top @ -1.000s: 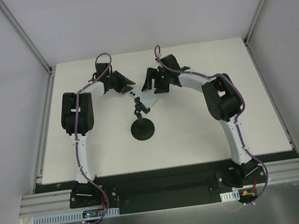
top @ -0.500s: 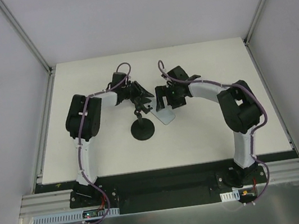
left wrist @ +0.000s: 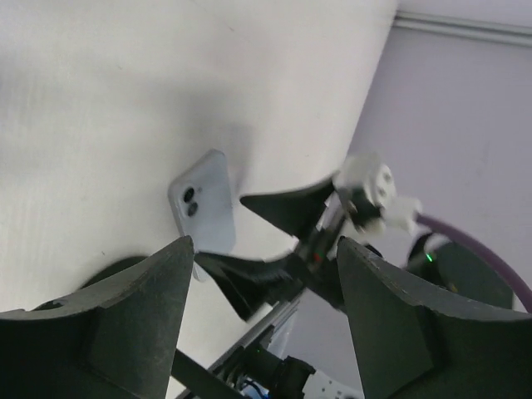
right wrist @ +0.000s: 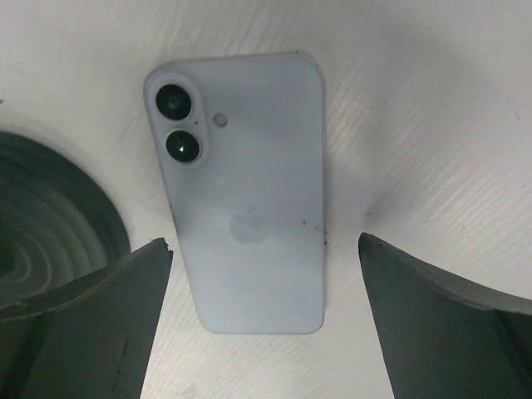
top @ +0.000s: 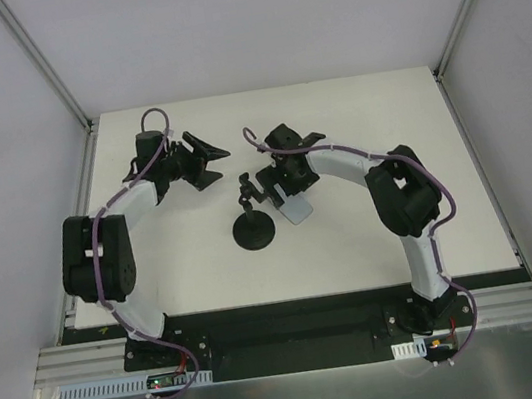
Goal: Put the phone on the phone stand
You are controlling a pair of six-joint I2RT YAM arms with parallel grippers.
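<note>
Light-blue iPhone (right wrist: 241,199) flat, back up, on white table (top: 374,243), just right of phone stand (top: 253,227) near frame centre. Right gripper (right wrist: 262,245) splayed wide above it, grasping nothing. Left gripper (top: 215,162) upper left, released, empty.

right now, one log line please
phone: lying back up beside phone stand | right gripper: open over phone | left gripper: open

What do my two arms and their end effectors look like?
Both match: the left arm and right arm have white link shells, bulky black joint housings and a purple cable running along each. The left end effector and right end effector are black, each with two broad wedge-shaped fingers. No markings are readable.
</note>
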